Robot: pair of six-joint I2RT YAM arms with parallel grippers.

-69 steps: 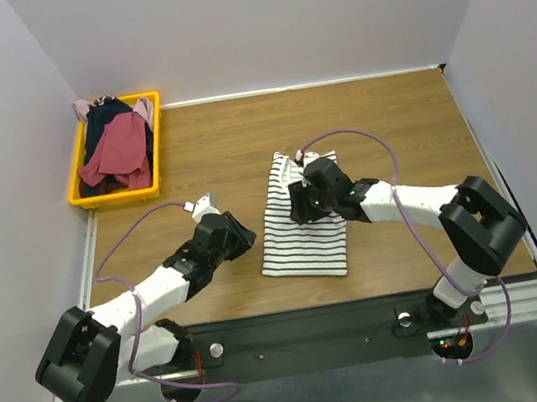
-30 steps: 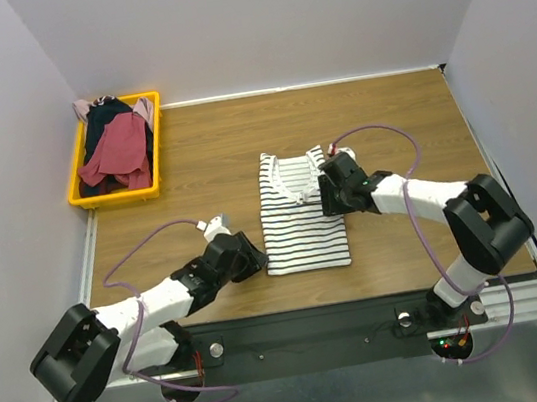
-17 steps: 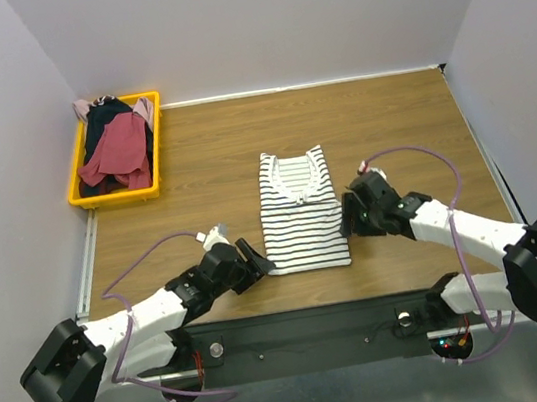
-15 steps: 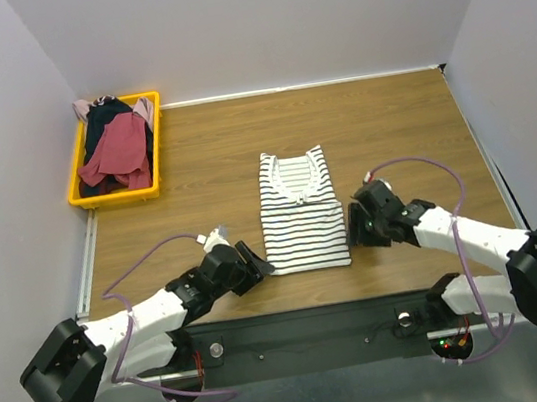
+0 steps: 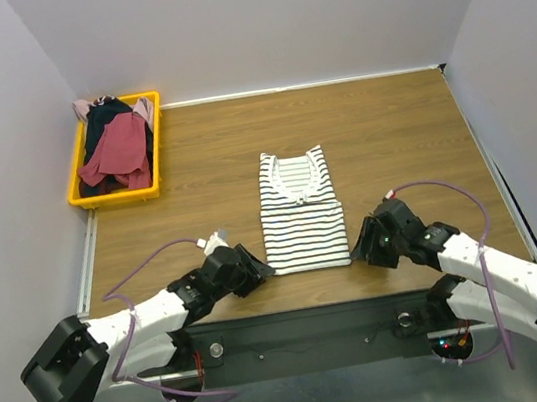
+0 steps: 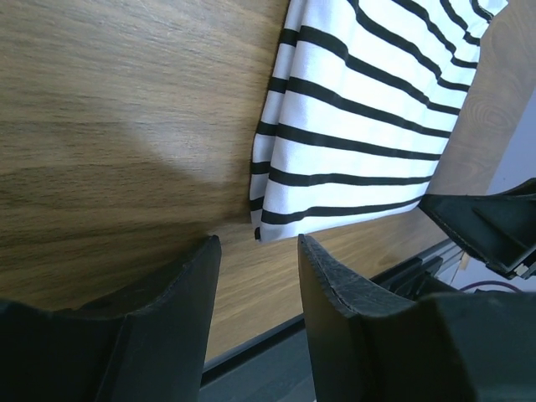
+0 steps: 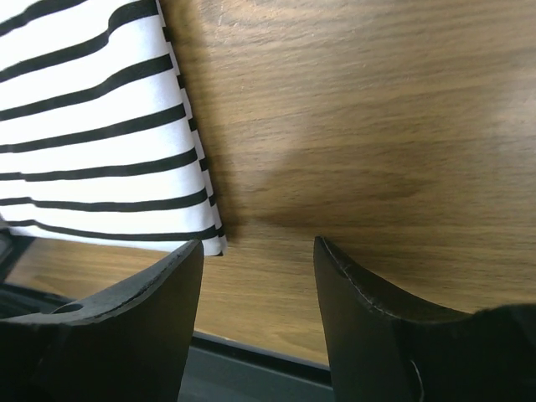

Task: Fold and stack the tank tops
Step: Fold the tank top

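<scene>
The left pincer (image 6: 257, 244) and right pincer (image 7: 258, 245), both apart and empty, flank the striped tank top (image 5: 301, 218). A yellow bin (image 5: 114, 198) of other tops (image 5: 119, 147) lies far beyond the left one.

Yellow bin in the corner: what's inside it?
A heap of cloth fills the yellow bin: a dark red top lies uppermost, a navy top beneath it, pale pink cloth at the far end. Anything lower is covered.
</scene>
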